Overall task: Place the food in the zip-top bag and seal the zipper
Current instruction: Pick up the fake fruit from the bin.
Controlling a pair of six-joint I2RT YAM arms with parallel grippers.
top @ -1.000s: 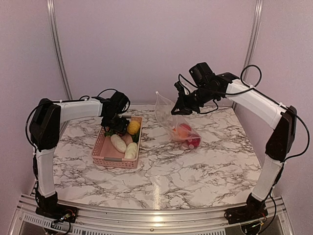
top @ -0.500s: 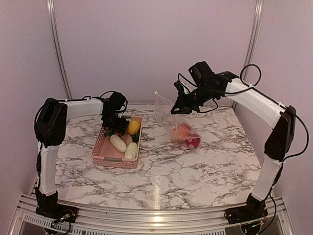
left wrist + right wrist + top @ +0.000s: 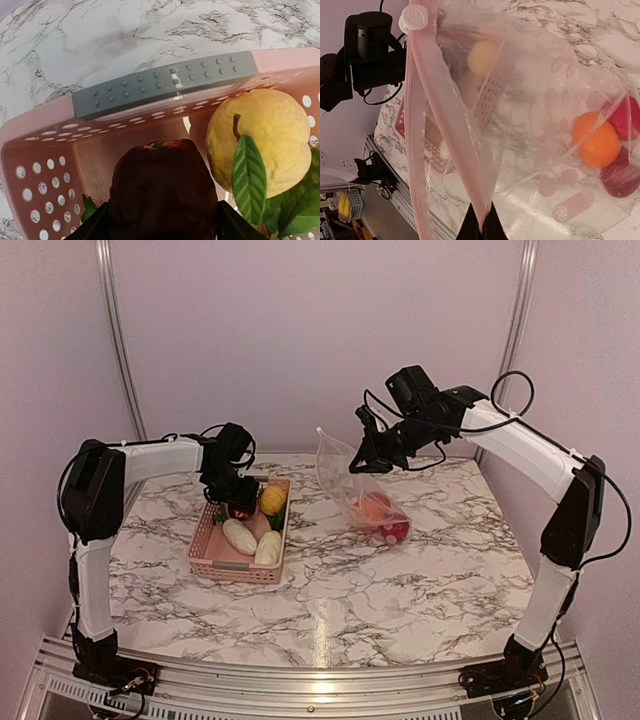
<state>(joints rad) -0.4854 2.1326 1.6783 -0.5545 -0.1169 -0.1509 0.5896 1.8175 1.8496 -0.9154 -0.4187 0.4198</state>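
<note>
My left gripper (image 3: 232,502) is down in the pink basket (image 3: 235,565), its jaws pressed on both sides of a dark red fruit (image 3: 162,190). Beside it lie a yellow fruit (image 3: 260,135) with green leaves and two white oblong pieces (image 3: 241,534). My right gripper (image 3: 357,465) is shut on the rim of the zip-top bag (image 3: 530,100) and holds it up above the table. The bag's bottom rests on the marble, with an orange piece (image 3: 596,140) and red pieces (image 3: 627,117) inside. The pinkish zipper (image 3: 417,125) runs along the raised mouth, ending in a white slider (image 3: 413,17).
The basket has a grey studded handle strip (image 3: 165,82) on its far wall. Marble table (image 3: 400,590) stretches in front of the basket and the bag. Pale walls and two metal posts (image 3: 115,340) close off the back.
The left gripper's jaws have narrowed round the dark red fruit in the basket, and the wrist has shifted slightly left. The right arm and the bag have not moved.
</note>
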